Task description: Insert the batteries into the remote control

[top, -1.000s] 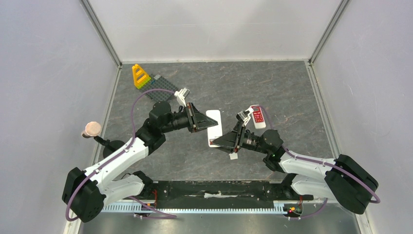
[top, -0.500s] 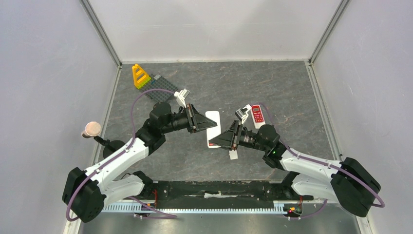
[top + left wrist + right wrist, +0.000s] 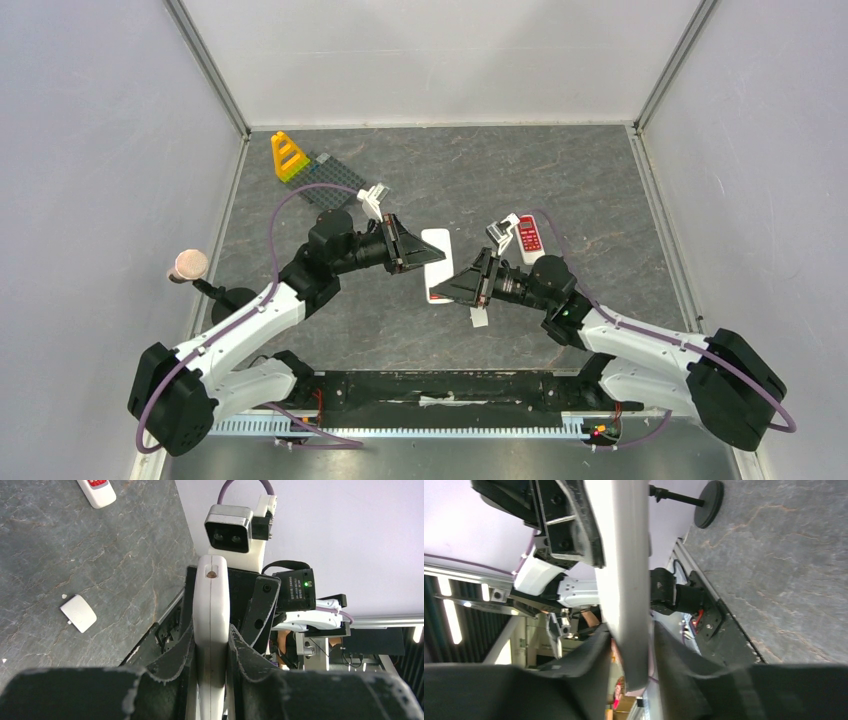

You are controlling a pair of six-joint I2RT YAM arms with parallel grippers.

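Note:
My left gripper point(image 3: 418, 255) is shut on a white remote point(image 3: 437, 262) and holds it off the table; in the left wrist view the remote point(image 3: 211, 595) is pinched edge-on between both fingers of the gripper point(image 3: 211, 632). My right gripper point(image 3: 442, 290) straddles the remote's other end. In the right wrist view the remote point(image 3: 621, 555) sits between the fingers of that gripper point(image 3: 631, 630), the left finger at its side, a thin gap at the right finger. A small white battery cover point(image 3: 479, 319) lies on the table. Red batteries show in the remote's near end.
A second remote, red and white point(image 3: 529, 238), lies behind the right arm. A yellow toy point(image 3: 289, 156) and a grey studded plate point(image 3: 335, 180) sit at the back left. A pink-topped stand point(image 3: 187, 265) is at the left wall.
My right gripper has hardly moved. The left gripper and the remote have stayed put.

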